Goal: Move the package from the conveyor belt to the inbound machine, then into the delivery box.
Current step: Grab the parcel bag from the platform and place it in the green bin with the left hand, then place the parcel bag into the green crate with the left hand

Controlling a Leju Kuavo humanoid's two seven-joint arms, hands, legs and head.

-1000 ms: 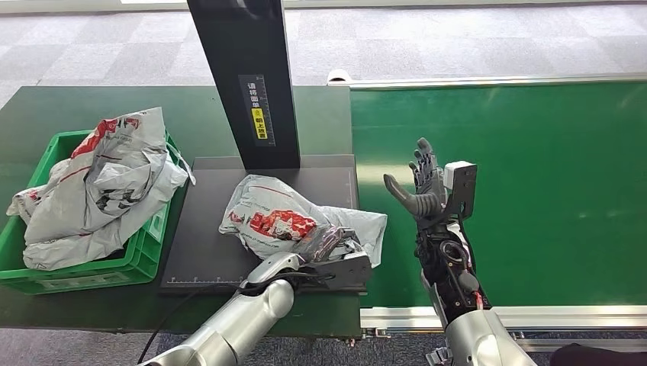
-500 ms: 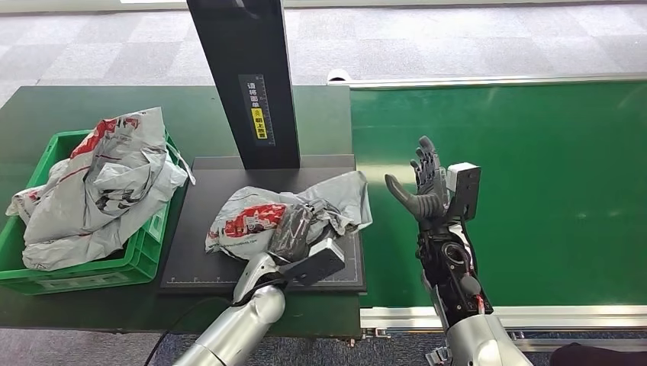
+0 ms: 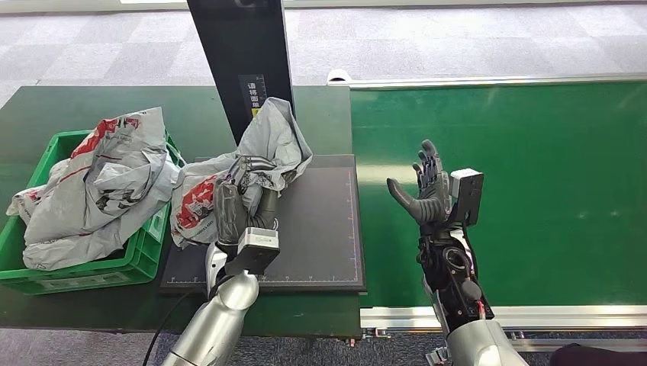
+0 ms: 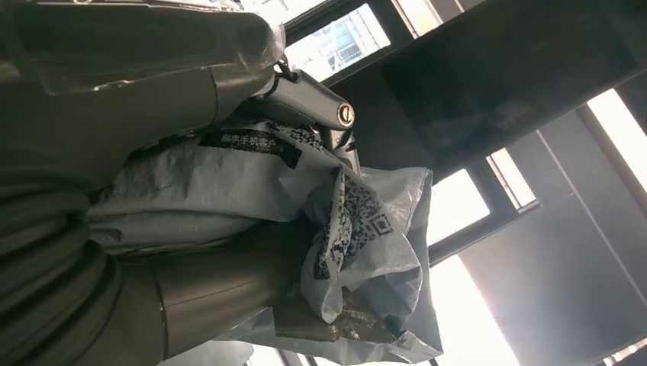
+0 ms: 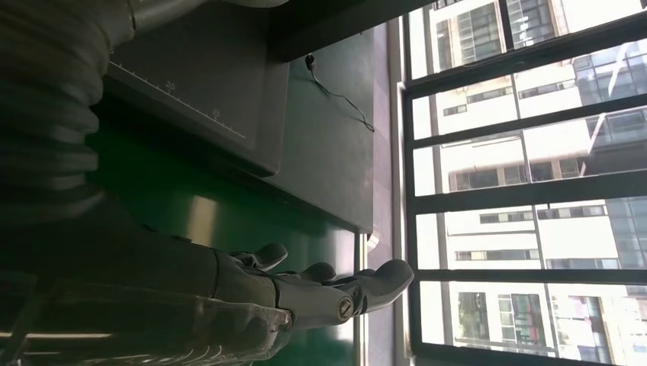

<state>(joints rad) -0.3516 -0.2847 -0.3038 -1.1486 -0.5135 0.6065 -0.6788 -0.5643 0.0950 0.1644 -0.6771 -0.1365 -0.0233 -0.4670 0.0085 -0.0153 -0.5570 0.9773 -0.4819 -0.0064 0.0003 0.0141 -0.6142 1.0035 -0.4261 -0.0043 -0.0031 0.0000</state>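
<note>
Grey carpet tiles run behind a dark green table, with the bright green conveyor belt (image 3: 503, 183) on the right. Head view: the left hand (image 3: 243, 200) grips the package (image 3: 244, 179), a grey poly mailer with red print, lifted off the inbound machine (image 3: 305, 221), its dark scale plate under the black post (image 3: 243, 76). The bag hangs crumpled, one flap standing up against the post, its lower end over the plate's left edge, just beside the delivery box (image 3: 141, 255). That green crate already holds another mailer (image 3: 99, 183). The right hand (image 3: 426, 187) is raised over the belt, fingers apart, holding nothing.

Left wrist view: the fingers (image 4: 313, 95) and thick thumb are clamped round bunched plastic of the package (image 4: 358, 229); a printed label and QR code show on the creased film, with loose folds drooping past the grip.

Right wrist view: the right hand (image 5: 305, 293) is spread, empty, above the belt (image 5: 175, 206), with the plate edge (image 5: 198, 76) and windows beyond.

Judgement: the package looks light, soft and floppy, and the film is probably slick, so it could slide through a loose grip. Contents seem non-rigid. The best hold is a gathered fistful near the bulkiest middle, not a thin flap, which might tear or slip.
</note>
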